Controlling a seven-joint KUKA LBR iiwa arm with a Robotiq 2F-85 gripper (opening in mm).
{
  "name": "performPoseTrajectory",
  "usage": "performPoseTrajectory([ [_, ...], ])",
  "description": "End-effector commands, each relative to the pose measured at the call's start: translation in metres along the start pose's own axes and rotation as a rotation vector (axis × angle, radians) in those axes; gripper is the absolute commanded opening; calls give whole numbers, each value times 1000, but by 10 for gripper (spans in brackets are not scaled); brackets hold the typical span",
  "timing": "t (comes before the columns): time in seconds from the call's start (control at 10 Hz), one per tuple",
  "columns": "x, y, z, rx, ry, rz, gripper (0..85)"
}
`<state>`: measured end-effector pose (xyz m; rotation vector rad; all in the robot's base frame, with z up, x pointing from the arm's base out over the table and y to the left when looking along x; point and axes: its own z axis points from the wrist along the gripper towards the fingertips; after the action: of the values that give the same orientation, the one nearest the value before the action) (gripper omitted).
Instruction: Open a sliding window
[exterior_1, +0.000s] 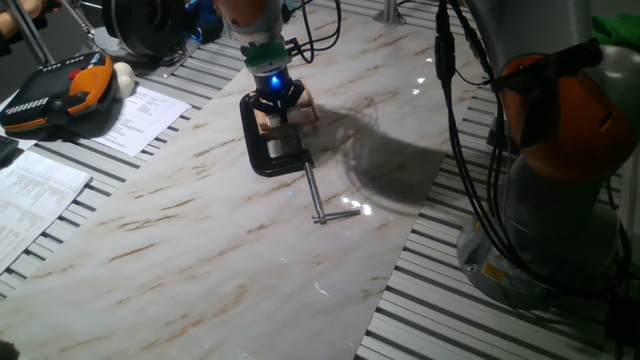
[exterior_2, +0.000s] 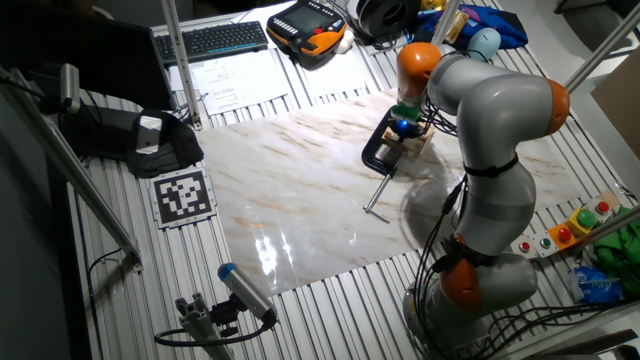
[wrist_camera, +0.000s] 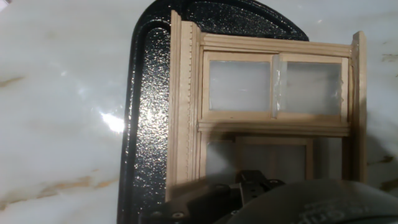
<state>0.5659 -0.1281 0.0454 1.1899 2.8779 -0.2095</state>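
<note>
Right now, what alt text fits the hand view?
Close view down onto the sliding window, a light-wood frame with two frosted upper panes, held on marble in the black C-clamp. The gripper body darkens the bottom edge; its fingers cannot be made out.

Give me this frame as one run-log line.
phase: at window | gripper: over sliding window, jaw state unclear | window: held in black C-clamp on marble table
</note>
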Motion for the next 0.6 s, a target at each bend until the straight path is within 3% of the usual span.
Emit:
performPoseTrajectory([
  [0.0,-2,0,-4,8,4,-3,0],
  [0.2,-12,-8,-15,31,5,-22,0],
  [0.5,-12,-30,-18,37,5,-33,0],
])
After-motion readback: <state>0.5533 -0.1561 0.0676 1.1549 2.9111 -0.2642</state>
